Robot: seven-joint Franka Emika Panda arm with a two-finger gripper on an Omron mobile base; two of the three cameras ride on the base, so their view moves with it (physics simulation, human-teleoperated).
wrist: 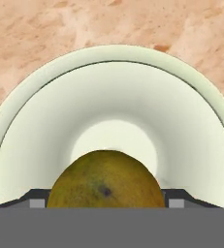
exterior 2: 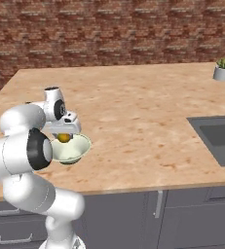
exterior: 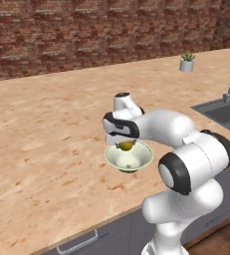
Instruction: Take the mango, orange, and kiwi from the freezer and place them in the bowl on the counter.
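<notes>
The arm folds low over the table (exterior: 47,144), wrist bent so the end effector (exterior: 126,145) points straight down. Its fingers are closed partway on the mango (wrist: 106,180), holding it just above the bowl (wrist: 16,145), which sits directly beneath.

The mango (wrist: 105,180) is golden-yellow, mottled olive-brown, with one dark speck. The bowl (wrist: 45,126) is pale greenish-white. The tabletop (exterior: 47,129) is tan-pink with reddish speckles. The wall (exterior: 86,30) looks like red-brown brick.
</notes>
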